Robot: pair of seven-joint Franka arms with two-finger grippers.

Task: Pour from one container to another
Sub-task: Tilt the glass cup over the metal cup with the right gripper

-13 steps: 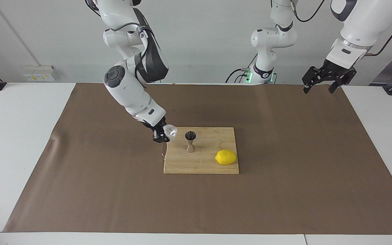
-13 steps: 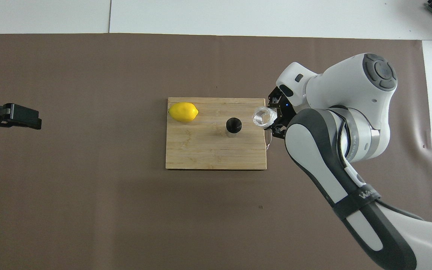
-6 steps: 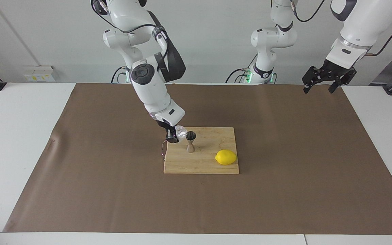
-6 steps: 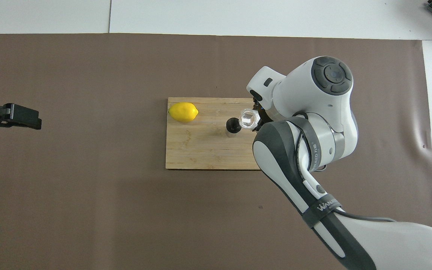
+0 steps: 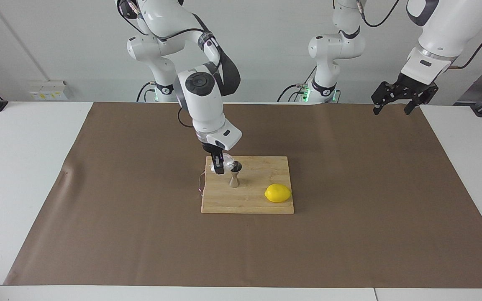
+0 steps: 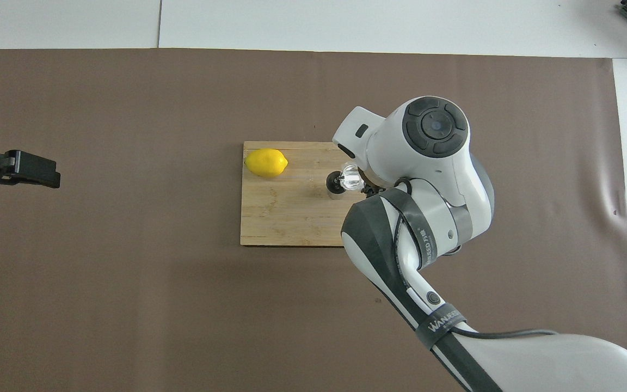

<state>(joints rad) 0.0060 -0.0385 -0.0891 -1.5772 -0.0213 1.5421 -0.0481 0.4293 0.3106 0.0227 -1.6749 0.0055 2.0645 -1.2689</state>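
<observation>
A big brown paper mat point(image 5: 349, 200) covers the middle of the white table point(image 5: 23, 167). On the mat lies a flat wooden cutting board point(image 5: 249, 200), about midway between the two arms' ends of the table.

The right arm point(image 5: 201, 96) bends down from its base, with its round grey elbow cap point(image 6: 436, 125) high over the board's edge. Its black right gripper point(image 5: 218, 164) hangs low over the board, on the side toward the right arm's end of the table. The fingers are clamped on the small clear faceted glass tumbler point(image 5: 226, 162). The tumbler is tipped on its side, with its mouth at the rim of the small shiny steel hourglass jigger point(image 5: 235, 175). The jigger stands upright on the board, right beside the gripper.

The black left gripper point(image 5: 393, 101) waits up in the air over the mat's edge at the left arm's end of the table, fingers spread apart and holding nothing.

A yellow lemon point(image 5: 278, 193) rests on the board, toward the left arm's end and farther from the robots than the jigger.
</observation>
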